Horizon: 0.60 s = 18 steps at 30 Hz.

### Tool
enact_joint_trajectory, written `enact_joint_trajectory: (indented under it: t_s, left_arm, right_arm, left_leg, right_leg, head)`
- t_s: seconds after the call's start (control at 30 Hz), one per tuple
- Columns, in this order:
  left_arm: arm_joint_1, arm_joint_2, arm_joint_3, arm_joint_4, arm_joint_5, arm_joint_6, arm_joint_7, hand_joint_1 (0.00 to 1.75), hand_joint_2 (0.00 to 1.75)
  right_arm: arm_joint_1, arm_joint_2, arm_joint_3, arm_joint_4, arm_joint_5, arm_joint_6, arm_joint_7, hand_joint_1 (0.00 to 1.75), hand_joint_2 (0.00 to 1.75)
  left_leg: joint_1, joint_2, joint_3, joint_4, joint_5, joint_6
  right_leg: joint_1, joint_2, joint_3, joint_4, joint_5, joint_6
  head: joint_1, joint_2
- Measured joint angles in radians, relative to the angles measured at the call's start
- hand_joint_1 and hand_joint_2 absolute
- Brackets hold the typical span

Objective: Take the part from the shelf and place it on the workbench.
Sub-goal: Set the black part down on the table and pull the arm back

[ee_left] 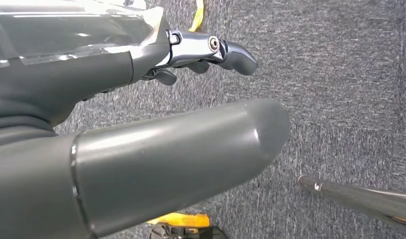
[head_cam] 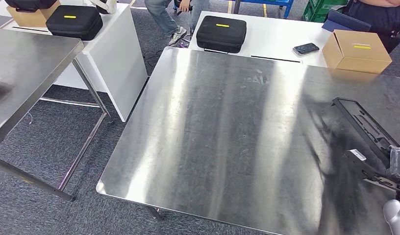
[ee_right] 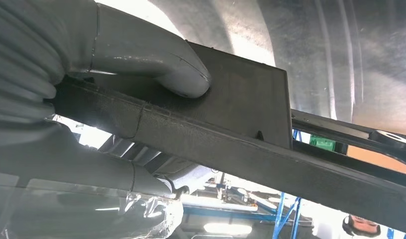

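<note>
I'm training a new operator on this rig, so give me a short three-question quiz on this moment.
1. True or false: the right hand grips the black part.
2. What lies under the left hand? A) steel workbench B) grey carpet C) white table
3. Fill in: on the white table, between the black case and the cardboard box, lies a ____.

Key: 1 true; 2 B; 3 phone.
</note>
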Motion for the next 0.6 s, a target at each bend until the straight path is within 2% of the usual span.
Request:
enact_joint_trajectory:
  t_s: [0.17, 0.3, 0.33, 0.47, 0.6]
  left_arm:
    - [-0.001, 0.000, -0.006, 0.000, -0.035, 0.024, 0.014, 0.00, 0.00]
    - [-0.004, -0.001, -0.017, 0.000, -0.046, 0.037, 0.031, 0.00, 1.75]
    - [-0.005, -0.002, -0.018, 0.000, -0.045, 0.038, 0.036, 0.00, 1.75]
    - [-0.008, -0.003, -0.018, 0.000, -0.044, 0.038, 0.070, 0.00, 0.00]
    - [-0.009, -0.003, -0.026, 0.000, -0.059, 0.036, 0.098, 0.00, 0.00]
  right_arm:
    - [0.010, 0.015, 0.002, -0.001, 0.029, 0.002, 0.014, 1.75, 1.75]
    - [0.030, 0.024, 0.000, -0.013, 0.045, 0.007, 0.026, 0.00, 0.00]
    - [0.035, 0.026, -0.002, -0.019, 0.046, 0.009, 0.028, 0.00, 0.00]
    - [0.052, 0.030, -0.014, -0.043, 0.054, 0.026, 0.029, 0.00, 0.00]
    - [0.058, 0.033, -0.030, -0.063, 0.056, 0.030, 0.028, 0.00, 0.00]
  left_leg:
    - [-0.001, 0.000, 0.000, 0.000, 0.000, 0.000]
    - [-0.001, 0.000, 0.000, 0.000, 0.000, 0.000]
    - [-0.001, 0.000, 0.000, 0.000, 0.000, 0.000]
    - [-0.001, 0.000, 0.000, 0.000, 0.000, 0.000]
    - [-0.001, 0.000, 0.000, 0.000, 0.000, 0.000]
  right_leg:
    - [-0.001, 0.000, 0.000, 0.000, 0.000, 0.000]
    - [-0.001, 0.000, 0.000, 0.000, 0.000, 0.000]
    - [-0.001, 0.000, 0.000, 0.000, 0.000, 0.000]
    - [-0.001, 0.000, 0.000, 0.000, 0.000, 0.000]
    - [-0.001, 0.000, 0.000, 0.000, 0.000, 0.000]
  head:
    - [0.000, 0.000]
    - [0.000, 0.000]
    - [0.000, 0.000]
    - [0.000, 0.000]
    - [0.000, 0.000]
